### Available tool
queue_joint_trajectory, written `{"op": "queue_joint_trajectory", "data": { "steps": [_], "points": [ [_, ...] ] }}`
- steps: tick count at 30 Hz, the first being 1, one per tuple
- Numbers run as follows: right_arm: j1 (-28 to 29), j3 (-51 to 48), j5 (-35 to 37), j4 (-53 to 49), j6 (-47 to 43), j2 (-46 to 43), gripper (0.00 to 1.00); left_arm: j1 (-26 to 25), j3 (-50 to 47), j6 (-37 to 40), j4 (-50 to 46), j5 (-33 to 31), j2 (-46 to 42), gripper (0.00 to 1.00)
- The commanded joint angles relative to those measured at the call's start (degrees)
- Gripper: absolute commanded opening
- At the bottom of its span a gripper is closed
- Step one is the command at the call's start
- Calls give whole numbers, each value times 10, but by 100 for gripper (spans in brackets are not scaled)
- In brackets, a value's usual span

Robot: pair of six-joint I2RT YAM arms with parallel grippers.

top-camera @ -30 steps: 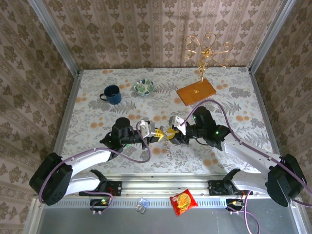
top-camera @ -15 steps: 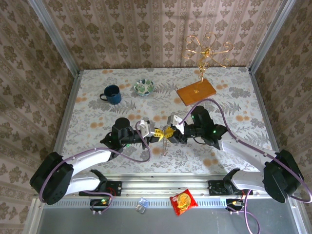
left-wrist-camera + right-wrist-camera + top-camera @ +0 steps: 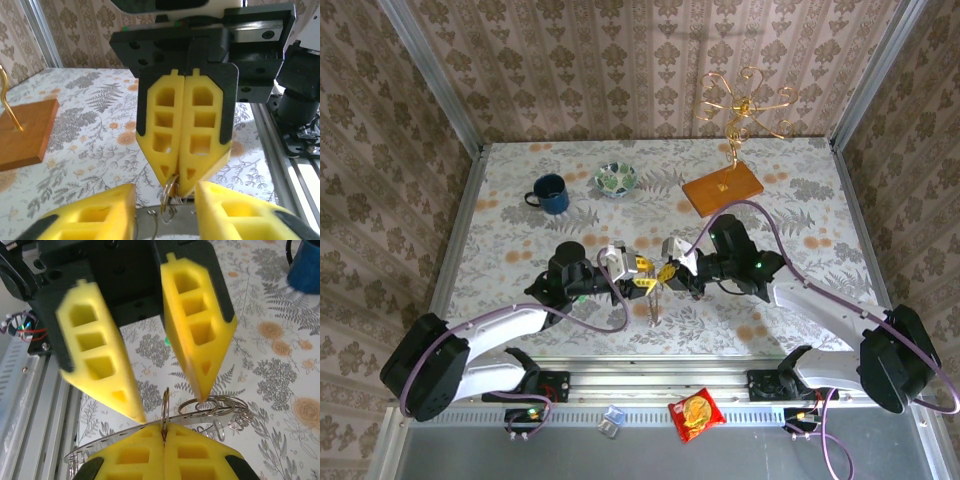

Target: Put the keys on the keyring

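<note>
Centre of the top view: both hands meet tip to tip above the counter (image 3: 510, 250).

Right hand (image 3: 667, 276): fingers pressed together, pinching the keyring (image 3: 164, 399) edge-on. More wire loops (image 3: 215, 405) hang beside it.

Left hand (image 3: 640, 272): fingers spread either side of the ring, gripping nothing.

Green-headed key: possibly the green speck (image 3: 167, 342) on the counter beyond the left fingers; cannot confirm.

Judgement: ring secured, no key threaded. Fetching the key and threading it remain.
</note>
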Motion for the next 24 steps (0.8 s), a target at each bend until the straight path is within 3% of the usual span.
{"op": "queue_joint_trajectory", "data": {
  "steps": [1,7,17,19,22,24],
  "points": [
    [3,51,21,-91,-58,8,0,-2,11,36,-60,-13,-26,40],
    [24,108,70,-184,-110,34,0,2,51,81,-171,-11,-30,39],
    [64,167,106,-232,-148,61,0,2,79,111,-209,0,-10,27],
    [71,172,107,-232,-148,62,0,2,82,113,-210,3,-7,22],
    [74,167,107,-229,-138,59,0,3,84,114,-209,10,-7,5],
    [68,150,103,-203,-117,46,8,3,83,112,-208,15,-10,0]
  ]
}}
